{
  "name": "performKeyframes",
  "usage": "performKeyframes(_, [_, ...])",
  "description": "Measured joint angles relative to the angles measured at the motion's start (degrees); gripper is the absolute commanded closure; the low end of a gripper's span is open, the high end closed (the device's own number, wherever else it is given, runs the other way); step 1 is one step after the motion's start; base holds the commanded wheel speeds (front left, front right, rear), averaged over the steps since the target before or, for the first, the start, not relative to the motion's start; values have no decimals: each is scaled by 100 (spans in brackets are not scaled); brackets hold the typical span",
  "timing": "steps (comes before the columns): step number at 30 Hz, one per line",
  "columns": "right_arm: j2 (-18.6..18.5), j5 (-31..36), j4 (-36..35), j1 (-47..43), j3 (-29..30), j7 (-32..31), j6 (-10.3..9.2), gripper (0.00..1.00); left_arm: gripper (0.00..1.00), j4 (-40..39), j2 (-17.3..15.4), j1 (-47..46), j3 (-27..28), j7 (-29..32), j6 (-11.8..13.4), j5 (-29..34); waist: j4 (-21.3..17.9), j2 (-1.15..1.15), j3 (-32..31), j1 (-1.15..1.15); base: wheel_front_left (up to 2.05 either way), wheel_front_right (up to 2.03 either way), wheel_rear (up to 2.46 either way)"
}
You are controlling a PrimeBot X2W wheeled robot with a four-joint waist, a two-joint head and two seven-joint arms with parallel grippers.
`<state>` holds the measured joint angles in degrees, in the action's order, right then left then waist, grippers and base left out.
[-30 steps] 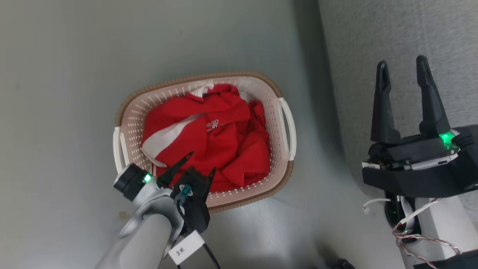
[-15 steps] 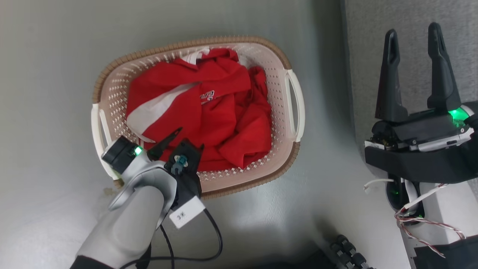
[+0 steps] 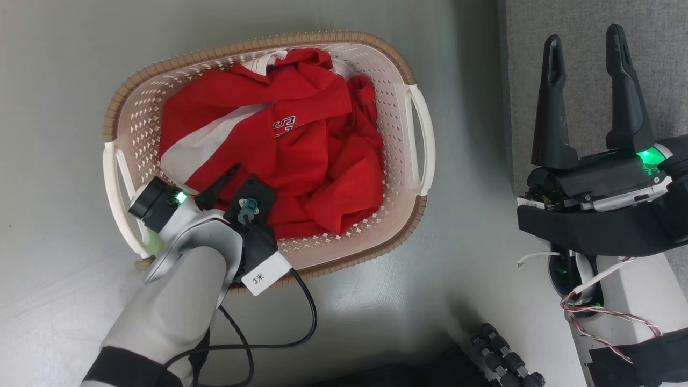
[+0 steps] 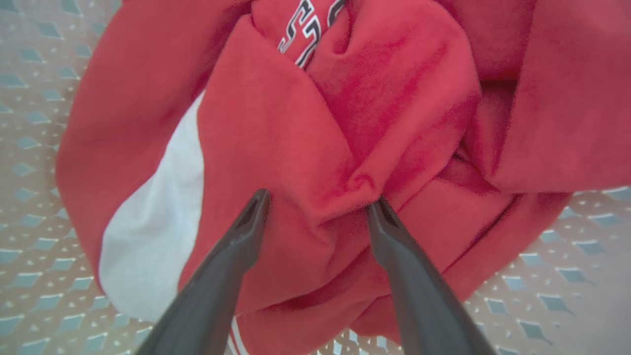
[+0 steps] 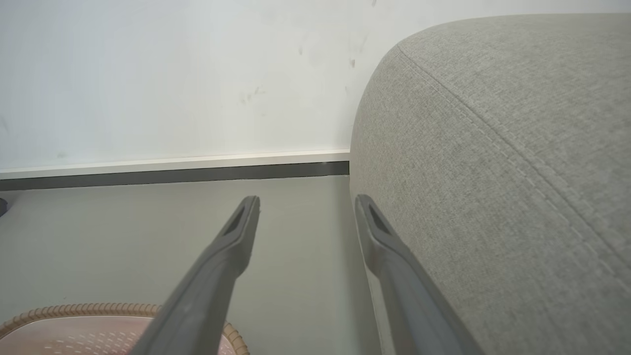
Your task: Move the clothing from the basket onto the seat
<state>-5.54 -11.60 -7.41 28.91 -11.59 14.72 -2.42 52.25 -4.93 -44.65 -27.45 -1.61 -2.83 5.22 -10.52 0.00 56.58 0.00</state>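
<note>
On the smooth grey floor (image 3: 54,64), crumpled soft red clothing (image 3: 279,156) with a white stripe fills the perforated cream basket (image 3: 395,107). Your left fingers (image 4: 236,246) are spread wide either side of a raised fold, gripping nothing. Your right fingers (image 3: 626,107), also spread and empty, hover beside the woven grey seat (image 5: 493,172)

The clothing (image 3: 279,156) in the basket (image 3: 134,123), left of the seat (image 3: 666,64)

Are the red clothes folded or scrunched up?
Scrunched: the red white-striped clothing lies in crumpled folds inside the cream perforated plastic basket.
</note>
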Motion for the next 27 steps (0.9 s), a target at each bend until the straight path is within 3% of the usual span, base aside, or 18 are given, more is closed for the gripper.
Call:
performKeyframes(1, [1, 4, 15, 0, 1, 0, 14, 0, 6, 36, 2, -15, 3, 0, 11, 0, -6, 0, 8, 0, 0, 0, 0])
performKeyframes(2, [3, 4, 23, 0, 2, 0, 27, 0, 25, 70, 2, -30, 8, 0, 36, 0, -10, 0, 14, 0, 0, 0, 0])
performKeyframes(4, [19, 4, 53, 7, 3, 0, 43, 0, 89, 144, 9, -99, 21, 0, 83, 0, -21, 0, 24, 0, 0, 0, 0])
performKeyframes(5, [23, 4, 67, 13, 2, 0, 43, 0, 100, 164, 12, -114, 25, -2, 91, 0, -24, 0, 24, 0, 0, 0, 0])
performKeyframes(27, [87, 5, 734, 90, 137, 0, 137, 0, 100, 271, 215, -157, 80, -1010, 122, -381, 119, 0, -611, -1, 0, 0, 0])
